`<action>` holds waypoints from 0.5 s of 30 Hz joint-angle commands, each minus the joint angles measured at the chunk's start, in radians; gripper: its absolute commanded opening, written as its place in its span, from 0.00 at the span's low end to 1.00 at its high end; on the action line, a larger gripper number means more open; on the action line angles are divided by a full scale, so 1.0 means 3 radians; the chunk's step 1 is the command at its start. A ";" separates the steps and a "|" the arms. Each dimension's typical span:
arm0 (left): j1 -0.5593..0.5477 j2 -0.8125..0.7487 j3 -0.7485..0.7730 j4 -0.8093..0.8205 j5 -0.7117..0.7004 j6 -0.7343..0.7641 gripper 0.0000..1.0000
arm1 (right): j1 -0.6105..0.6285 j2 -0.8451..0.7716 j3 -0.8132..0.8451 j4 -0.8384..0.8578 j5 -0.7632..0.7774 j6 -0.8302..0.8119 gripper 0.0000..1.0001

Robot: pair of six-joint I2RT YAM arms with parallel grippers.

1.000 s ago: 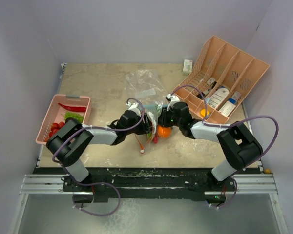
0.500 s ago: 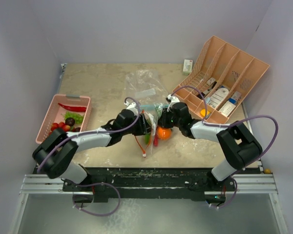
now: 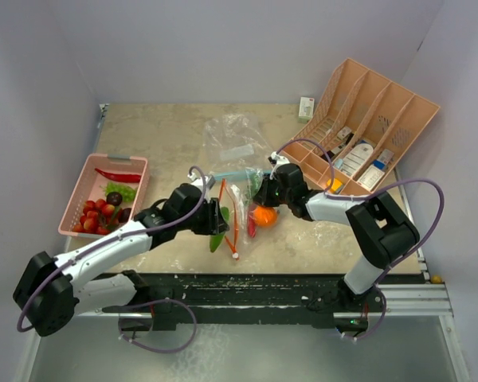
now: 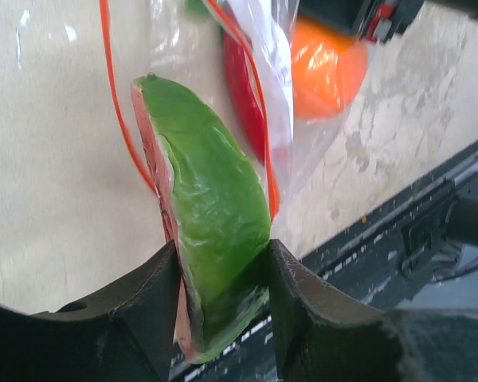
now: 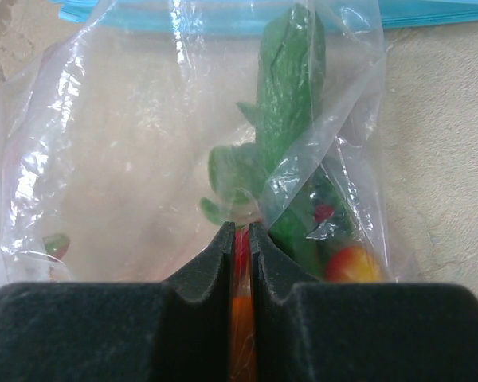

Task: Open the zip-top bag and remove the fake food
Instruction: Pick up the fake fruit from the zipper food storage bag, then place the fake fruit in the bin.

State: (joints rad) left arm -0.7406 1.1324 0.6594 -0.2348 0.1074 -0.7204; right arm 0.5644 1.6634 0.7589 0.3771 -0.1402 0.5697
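Left gripper clamps the watermelon slice by its lower end, green rind showing, just outside the bag mouth. Pink basket far left holds cherry tomatoes and plums. Zip-top bag mid-table, red chili and orange inside. Right gripper jaws nearly together, pinching the bag film.

Robot lab enclosure: blank grey walls, aluminium mounting rail.
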 commanded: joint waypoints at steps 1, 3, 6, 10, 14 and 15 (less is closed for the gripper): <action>0.0123 -0.0243 0.0182 -0.0584 0.0323 0.0146 0.37 | 0.0007 0.0024 0.0071 -0.0170 0.0093 0.0020 0.13; 0.0212 -0.0297 0.0243 -0.0776 0.0412 0.0167 0.38 | 0.0008 0.0014 0.0051 -0.0166 0.0099 0.0023 0.13; 0.0326 -0.0475 0.0321 -0.1081 0.0210 0.0126 0.38 | 0.0010 -0.0001 0.0017 -0.0151 0.0100 0.0023 0.13; 0.0623 -0.0776 0.0484 -0.1476 -0.0261 0.0117 0.40 | 0.0002 -0.0022 -0.0026 -0.0129 0.0099 0.0023 0.13; 0.0787 -0.0850 0.0746 -0.1813 -0.1015 0.0144 0.43 | 0.0005 -0.0029 -0.0040 -0.0122 0.0083 0.0016 0.13; 0.0822 -0.0824 0.0786 -0.1852 -0.1201 0.0135 0.43 | 0.0004 -0.0025 -0.0036 -0.0121 0.0077 0.0011 0.13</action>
State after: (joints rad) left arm -0.5282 0.8932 0.8043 -0.6884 -0.0051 -0.6937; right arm 0.5644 1.6630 0.7593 0.3717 -0.1291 0.5747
